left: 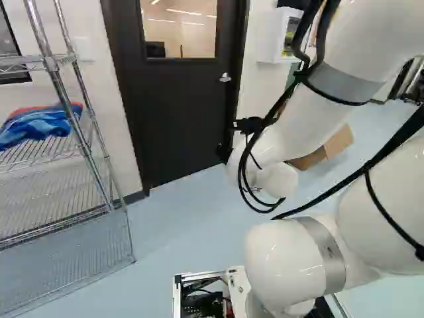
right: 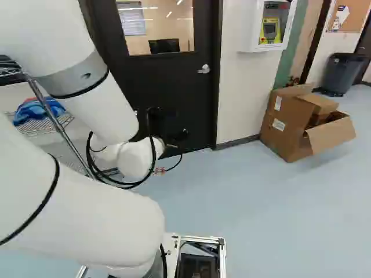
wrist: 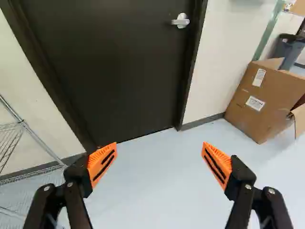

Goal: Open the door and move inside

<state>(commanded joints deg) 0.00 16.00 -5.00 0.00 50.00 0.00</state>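
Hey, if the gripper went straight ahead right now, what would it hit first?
Probably the lower part of the closed dark door; the open gripper aims near its foot, so it might touch the floor first. Depth is unclear.

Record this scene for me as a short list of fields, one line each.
door: dark, shut, window in upper part
handle: silver lever, at the door's right edge in both base views
fingers: wide apart, nothing between them, off the handle
rack: wire, left of the door in the left base view
on rack: blue cloth
box: cardboard, on the floor, flap out
bin: gray, beyond the box
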